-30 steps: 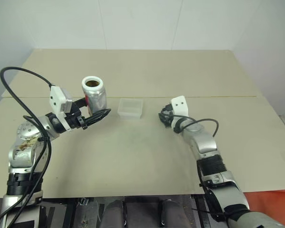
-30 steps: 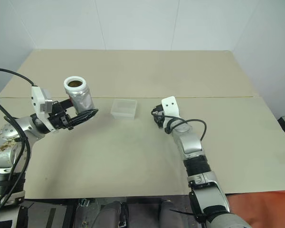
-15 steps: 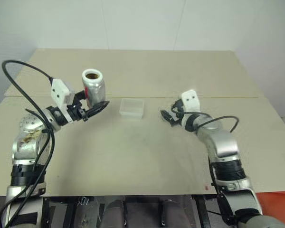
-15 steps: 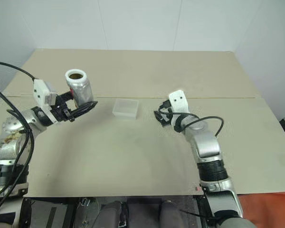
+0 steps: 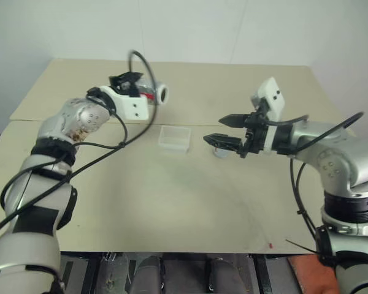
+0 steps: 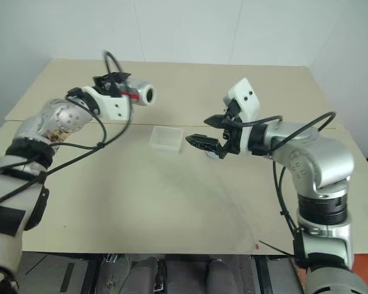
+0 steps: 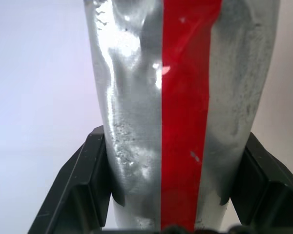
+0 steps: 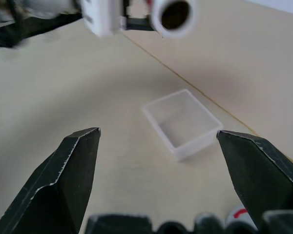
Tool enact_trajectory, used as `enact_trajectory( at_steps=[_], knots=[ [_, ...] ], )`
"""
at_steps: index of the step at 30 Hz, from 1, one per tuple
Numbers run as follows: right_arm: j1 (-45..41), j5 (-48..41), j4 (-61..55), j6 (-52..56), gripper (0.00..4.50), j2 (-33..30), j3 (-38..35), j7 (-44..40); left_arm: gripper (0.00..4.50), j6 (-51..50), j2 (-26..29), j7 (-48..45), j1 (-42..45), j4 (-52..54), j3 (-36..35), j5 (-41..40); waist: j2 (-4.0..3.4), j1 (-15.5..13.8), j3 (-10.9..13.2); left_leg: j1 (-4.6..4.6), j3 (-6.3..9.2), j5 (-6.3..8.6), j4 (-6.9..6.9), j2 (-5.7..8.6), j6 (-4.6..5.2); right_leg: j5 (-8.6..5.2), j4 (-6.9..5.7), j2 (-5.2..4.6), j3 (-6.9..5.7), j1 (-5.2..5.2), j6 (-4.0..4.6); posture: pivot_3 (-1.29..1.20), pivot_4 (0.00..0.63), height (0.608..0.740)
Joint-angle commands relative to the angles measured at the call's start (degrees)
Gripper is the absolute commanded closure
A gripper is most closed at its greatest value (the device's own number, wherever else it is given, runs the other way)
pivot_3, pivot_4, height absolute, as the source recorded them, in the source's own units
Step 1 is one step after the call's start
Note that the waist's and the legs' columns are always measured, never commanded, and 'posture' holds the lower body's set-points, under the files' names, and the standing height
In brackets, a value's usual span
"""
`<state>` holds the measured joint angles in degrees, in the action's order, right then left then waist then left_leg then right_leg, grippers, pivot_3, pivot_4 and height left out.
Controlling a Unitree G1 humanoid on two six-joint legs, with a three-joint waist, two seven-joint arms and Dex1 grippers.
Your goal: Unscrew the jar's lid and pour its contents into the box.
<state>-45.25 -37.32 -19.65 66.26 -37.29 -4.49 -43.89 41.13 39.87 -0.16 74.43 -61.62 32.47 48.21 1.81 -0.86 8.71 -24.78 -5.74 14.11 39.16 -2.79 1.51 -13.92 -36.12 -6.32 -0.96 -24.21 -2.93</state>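
Observation:
My left gripper (image 5: 137, 86) is shut on the jar (image 5: 151, 95), a shiny silver cylinder with a red stripe (image 7: 185, 97), held lying level in the air. Its open mouth (image 8: 175, 14) faces my right gripper. The box (image 5: 174, 138), a shallow translucent tray, sits on the table below and right of the jar's mouth and looks empty. Right of the box, my right gripper (image 5: 216, 130) hangs above the table, open, with nothing between its fingers (image 8: 73, 165). The lid (image 5: 219, 153) lies on the table under that gripper, its red mark showing.
The beige table (image 5: 172, 202) carries a seam across its middle just behind the box. A black cable loops from my left arm (image 5: 138, 61) above the jar. White walls stand behind the table's far edge.
My left arm has lifted and rolled the jar from upright to lying level, moving it toward the box. My right gripper has risen off the table, away from the lid. The view has shifted.

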Motion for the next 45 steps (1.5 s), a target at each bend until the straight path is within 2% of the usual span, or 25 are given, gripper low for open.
enact_trajectory(
  at_steps=[1, 3, 5, 13, 22, 25, 32, 35, 38, 40, 42, 45],
  knots=[
    [-2.49, -3.07, 0.34, 1.91, 0.07, -3.30, -1.90, -2.45, 1.69, 0.42, -0.66, 19.55, 9.16, -4.01, 13.72, 18.65, 0.03, -0.16, 0.02, -0.02, -0.01, 0.01, 0.01, 0.00, 0.01, 0.00, 0.02, -0.01, -0.01, -0.01, -0.01, 0.00, 0.150, 0.740],
    [-3.34, -3.63, 1.26, 2.24, 0.07, -4.69, -1.25, -3.23, 1.69, -1.04, -3.11, 27.78, 13.81, -6.34, 21.56, 26.83, 0.05, -0.41, 0.03, -0.12, 0.00, 0.01, 0.03, 0.01, 0.02, 0.00, 0.02, -0.01, -0.03, -0.07, -0.02, 0.00, 0.150, 0.740],
    [-4.34, -4.08, 2.22, 2.71, 0.07, -5.34, -0.88, -3.41, 1.69, -2.37, -5.84, 32.75, 16.55, -8.92, 26.41, 31.31, 0.06, -0.70, 0.03, -0.19, 0.00, 0.01, 0.08, 0.00, 0.02, 0.00, 0.02, -0.03, -0.05, -0.10, -0.03, 0.00, 0.150, 0.740],
    [-6.53, -7.58, 3.24, 5.96, 0.07, -4.40, -3.50, -1.20, 1.69, -6.39, -11.70, 41.50, 19.78, -13.37, 37.05, 39.98, 0.09, -0.55, 0.06, -0.31, -0.04, -0.13, 0.12, 0.00, -0.22, 0.00, -0.07, -0.05, -0.03, -0.29, -0.04, 0.00, 0.150, 0.740],
    [-6.55, -7.92, 4.35, 4.85, 0.07, -4.32, -2.22, 0.00, 1.69, -6.14, -10.98, 41.19, 20.65, -15.16, 37.37, 38.78, 0.10, -0.68, 0.07, -0.35, -0.04, -0.15, 0.18, 0.00, -0.25, 0.00, -0.10, -0.07, -0.05, -0.31, -0.04, 0.00, 0.150, 0.740],
    [-6.90, -7.37, 5.75, 3.61, 0.07, -4.23, -1.44, -0.54, 1.69, -4.40, -9.91, 40.07, 20.51, -15.31, 34.77, 35.87, 0.10, -0.69, 0.07, -0.39, -0.03, -0.15, 0.28, -0.01, -0.25, 0.00, -0.13, -0.07, -0.06, -0.31, -0.04, 0.00, 0.150, 0.740],
    [-6.37, -5.40, 9.89, -0.68, 0.07, -3.60, 0.89, -2.46, 1.69, 4.15, -3.51, 26.77, 16.37, -15.92, 19.58, 18.18, 0.09, -0.13, 0.07, -0.48, -0.03, -0.09, 0.67, -0.04, -0.16, 0.00, -0.35, -0.10, -0.06, -0.32, -0.05, 0.00, 0.150, 0.740],
    [-6.02, -4.24, 11.35, -2.91, 0.07, -3.74, 2.43, -3.85, 1.69, 7.94, -0.73, 16.72, 12.35, -15.63, 10.37, 7.47, 0.08, 0.22, 0.07, -0.45, -0.03, -0.09, 0.74, -0.04, -0.15, -0.01, -0.55, -0.12, -0.05, -0.33, -0.06, 0.00, 0.150, 0.740],
    [-6.41, -3.31, 12.81, -4.24, 0.07, -4.22, 3.34, -5.55, 1.69, 9.73, 0.10, -1.66, 5.90, -15.59, -3.25, -9.41, 0.08, 0.32, 0.07, -0.44, -0.04, -0.11, 0.78, -0.05, -0.18, -0.01, -0.62, -0.11, -0.05, -0.34, -0.06, 0.00, 0.150, 0.740],
    [-6.78, -2.74, 13.67, -4.92, 0.07, -4.43, 3.83, -6.42, 1.69, 8.13, -0.05, -13.28, 1.38, -14.12, -11.16, -19.60, 0.08, 0.36, 0.07, -0.46, -0.04, -0.11, 0.84, -0.07, -0.18, -0.01, -0.64, -0.11, -0.07, -0.36, -0.06, 0.00, 0.150, 0.740],
    [-7.06, -2.13, 14.37, -5.39, 0.07, -4.53, 4.22, -7.17, 1.69, 2.28, -1.39, -26.19, -4.72, -10.64, -20.51, -32.52, 0.08, 0.39, 0.07, -0.47, -0.06, -0.11, 0.86, -0.07, -0.18, -0.01, -0.62, -0.12, -0.09, -0.35, -0.06, 0.00, 0.150, 0.740],
    [-7.08, -1.45, 14.89, -5.93, 0.07, -4.61, 4.49, -8.11, 1.69, -9.14, -3.64, -37.17, -14.41, 0.05, -29.22, -46.15, 0.06, 0.56, 0.06, -0.47, -0.06, -0.11, 0.90, -0.09, -0.17, -0.01, -0.63, -0.13, -0.11, -0.34, -0.06, 0.00, 0.150, 0.740]
  ],
)
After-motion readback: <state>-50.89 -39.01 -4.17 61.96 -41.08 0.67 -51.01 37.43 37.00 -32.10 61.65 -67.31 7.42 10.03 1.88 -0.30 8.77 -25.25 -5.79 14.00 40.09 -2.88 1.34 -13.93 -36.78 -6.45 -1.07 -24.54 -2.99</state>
